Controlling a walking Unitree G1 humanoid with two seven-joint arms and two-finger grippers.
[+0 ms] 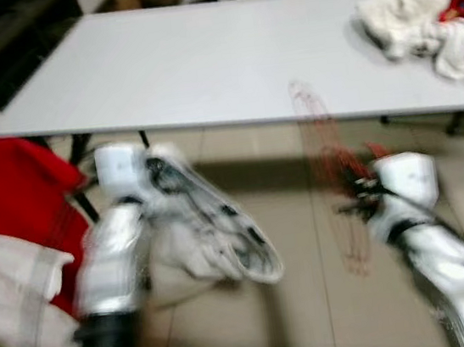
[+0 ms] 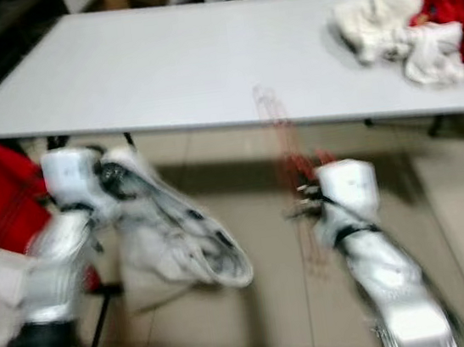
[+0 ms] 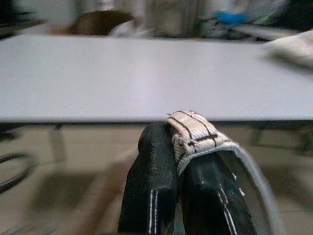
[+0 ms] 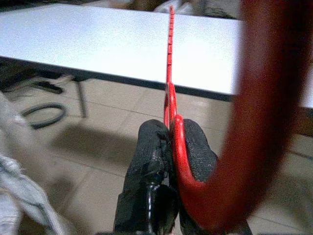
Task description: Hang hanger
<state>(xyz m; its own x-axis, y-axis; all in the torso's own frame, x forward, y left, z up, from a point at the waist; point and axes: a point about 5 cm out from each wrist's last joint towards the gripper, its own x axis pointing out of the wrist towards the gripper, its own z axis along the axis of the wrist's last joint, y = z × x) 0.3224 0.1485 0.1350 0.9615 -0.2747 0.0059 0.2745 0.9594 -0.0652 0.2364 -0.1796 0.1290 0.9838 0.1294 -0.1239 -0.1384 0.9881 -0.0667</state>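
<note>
Motion-blurred red hanger (image 4: pixel 172 122) in right gripper (image 4: pixel 168 134); left gripper (image 3: pixel 183 147) clamps garment (image 1: pixel 213 227)

Head cameras look down at the white table (image 1: pixel 201 66); wrist cameras face its near edge closely.

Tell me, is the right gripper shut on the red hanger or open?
Shut: right gripper pinches the red hanger.

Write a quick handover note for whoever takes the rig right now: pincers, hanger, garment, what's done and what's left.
Left pincer: shut on the pale garment, held below the table edge.
Right pincer: shut on the red hanger, also in front of the table.
Clothes pile: far right of the table.
Done: both items picked up.
Left: garment is not on the hanger; hanger not hung. Head views are blurred.
</note>
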